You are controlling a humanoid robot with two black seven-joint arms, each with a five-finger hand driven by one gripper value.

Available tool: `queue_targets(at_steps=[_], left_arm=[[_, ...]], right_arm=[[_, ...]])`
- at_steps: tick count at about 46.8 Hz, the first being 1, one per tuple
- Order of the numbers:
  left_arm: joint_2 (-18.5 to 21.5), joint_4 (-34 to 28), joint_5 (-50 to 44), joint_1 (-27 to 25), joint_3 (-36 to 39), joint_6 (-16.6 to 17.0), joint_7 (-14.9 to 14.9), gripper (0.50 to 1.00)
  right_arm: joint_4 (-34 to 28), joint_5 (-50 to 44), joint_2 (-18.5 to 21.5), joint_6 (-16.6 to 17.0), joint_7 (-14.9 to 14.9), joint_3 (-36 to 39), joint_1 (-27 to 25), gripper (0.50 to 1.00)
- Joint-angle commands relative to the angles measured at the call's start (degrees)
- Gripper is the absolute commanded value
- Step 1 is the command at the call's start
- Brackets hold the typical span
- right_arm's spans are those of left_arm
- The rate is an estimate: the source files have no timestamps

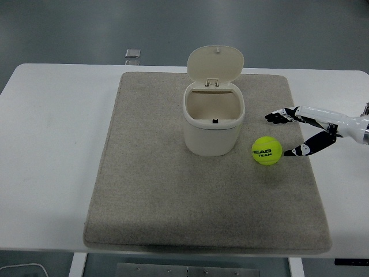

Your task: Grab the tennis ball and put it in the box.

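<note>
The fingers (281, 116) of the right hand (305, 130) were spread wide and held nothing, the upper ones reaching toward the box (214, 121) and the thumb tip just beside the tennis ball (267, 150), on its right; whether it touched could not be told. The ball lay on the grey mat (173, 190), near the box's right side and apart from it. The box stood upright with its lid (216, 62) raised. The mat covered the middle of the white tabletop (52, 150). A small grey object (133, 53) sat at the far edge.

Yellow tennis ball (267, 150) lies just right of open-lidded cream box (214, 119).
</note>
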Motion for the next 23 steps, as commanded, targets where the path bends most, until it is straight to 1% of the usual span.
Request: queue_targets(at_steps=[1, 23], left_arm=[[0.0, 0.0, 0.0, -0.01, -0.01, 0.0, 0.0, 0.992], [0.0, 0.0, 0.0, -0.01, -0.01, 0.0, 0.0, 0.992]], right_arm=[[-0.01, -1.52, 0.39, -2.02, 0.01, -0.01, -0.62, 0.913], [-0.1, -3.36, 2.85, -2.81, 0.01, -0.1, -2.47, 0.913]])
